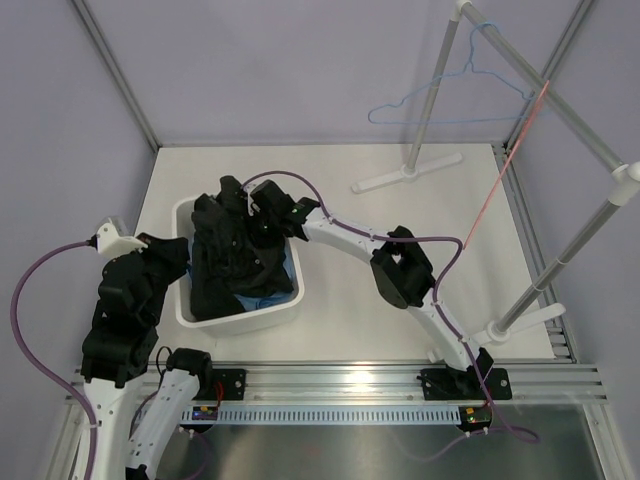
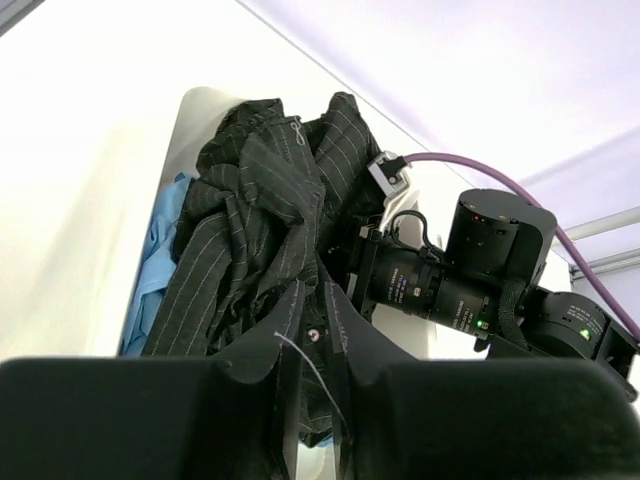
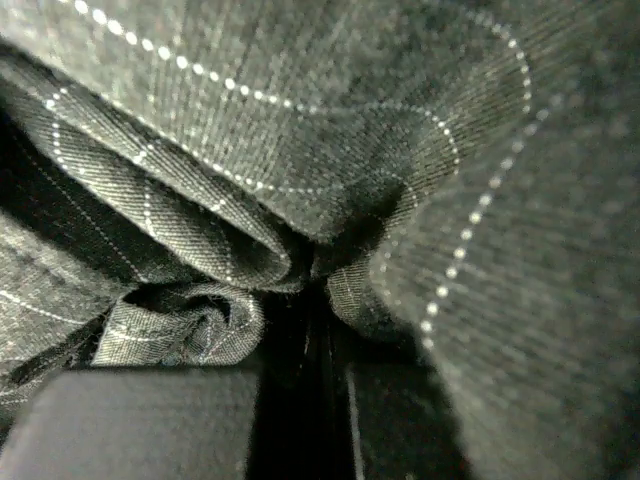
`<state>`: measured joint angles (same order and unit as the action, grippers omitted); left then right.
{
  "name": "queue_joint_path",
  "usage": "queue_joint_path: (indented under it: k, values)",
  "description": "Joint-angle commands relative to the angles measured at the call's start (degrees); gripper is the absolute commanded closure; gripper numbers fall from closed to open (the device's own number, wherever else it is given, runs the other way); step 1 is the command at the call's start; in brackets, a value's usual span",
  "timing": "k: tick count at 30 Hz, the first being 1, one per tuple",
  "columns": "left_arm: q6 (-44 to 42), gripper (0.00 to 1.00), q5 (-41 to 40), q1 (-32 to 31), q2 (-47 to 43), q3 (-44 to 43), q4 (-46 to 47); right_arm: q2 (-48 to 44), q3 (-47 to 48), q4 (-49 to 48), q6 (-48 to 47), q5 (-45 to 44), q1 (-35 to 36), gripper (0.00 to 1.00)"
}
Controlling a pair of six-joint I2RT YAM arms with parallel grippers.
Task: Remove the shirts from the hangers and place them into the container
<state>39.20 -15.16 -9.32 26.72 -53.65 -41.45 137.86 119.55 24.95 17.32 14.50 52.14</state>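
Hovering high at the left side of the container [image 1: 240,320], the left gripper [image 2: 320,330] is clear of the black shirt (a loose thread is lying across its fingers [image 2: 355,335]). Farther in, the right gripper [image 3: 318,330] is clenching the same shirt, which is lying piled over the blue shirt [image 1: 268,300]; any pull is likely tipping the light container.

Left arm [image 1: 125,300] sits folded at the near corner, the left pincer [image 2: 315,318] clear of the black shirt [image 2: 250,220]; right arm [image 1: 400,270] reaches far leftward, elbow bent, the right pincer [image 3: 318,300] pinched tight in the same cloth.
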Motion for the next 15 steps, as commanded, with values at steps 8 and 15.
queue_joint_path:
  k: [8,15]
  values:
    - [-2.9,0.57,1.0,0.1,-0.3,-2.2,1.9,-2.8,9.5,11.9,-5.1,-7.5,4.3,1.0]
    - [-4.8,0.29,-1.3,0.1,-0.3,-3.7,1.5,-11.5,14.7,18.8,-6.8,-11.2,4.8,0.54]
